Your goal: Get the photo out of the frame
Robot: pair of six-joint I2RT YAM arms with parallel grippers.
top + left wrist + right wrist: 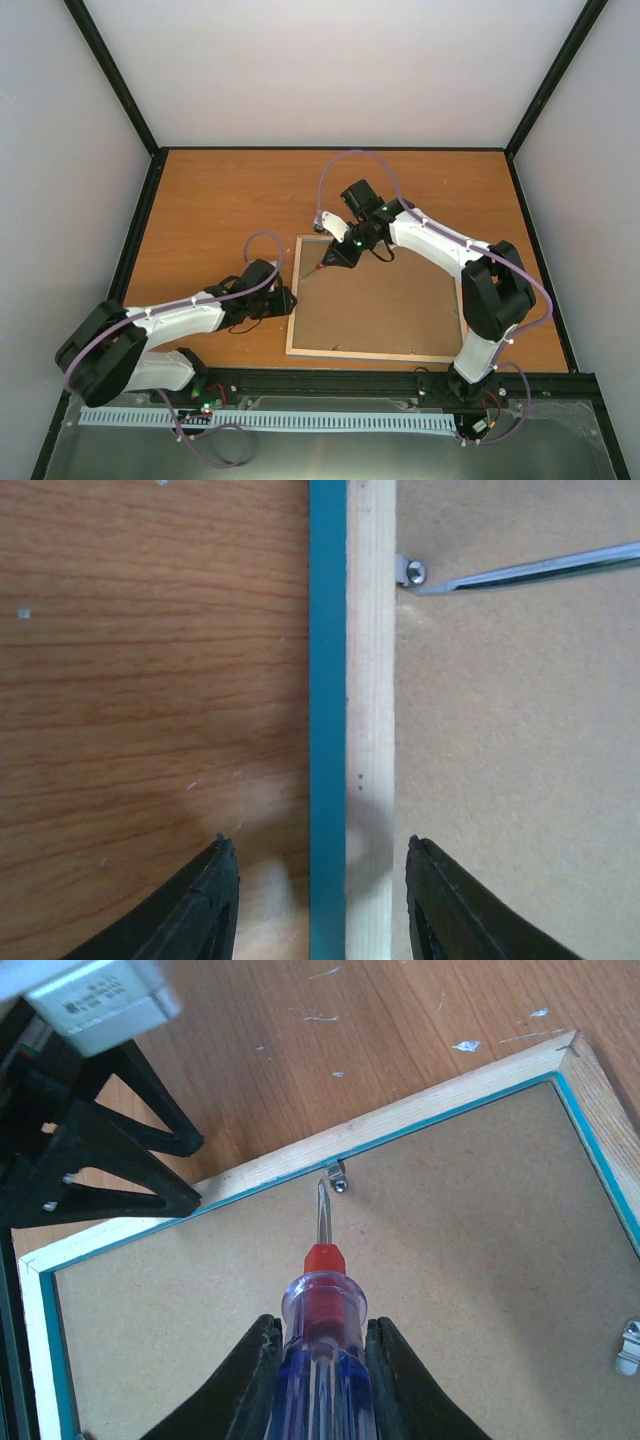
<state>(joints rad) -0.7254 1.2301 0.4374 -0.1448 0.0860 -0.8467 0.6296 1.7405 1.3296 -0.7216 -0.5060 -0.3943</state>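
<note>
One red-and-blue screwdriver (318, 1305), gripped by the right pincer (318, 1360), is aimed at a metal clip (338, 1174) just ahead. Turquoise-edged wooden frame (370, 730) is straddled at its rim by the open left pincer (320, 855).

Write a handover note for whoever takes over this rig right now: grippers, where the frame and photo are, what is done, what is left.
Left gripper: open, jaws astride the frame rail on the left arm's side, not clamped on it.
Right gripper: shut on the screwdriver, tip at a metal clip on the rim.
The frame lies face down on the table with the backing board in place; the photo is not visible.
Done: tool in hand and set at a clip.
Left: turn the clips aside, including a second clip, lift the backing board, take out the photo.
</note>
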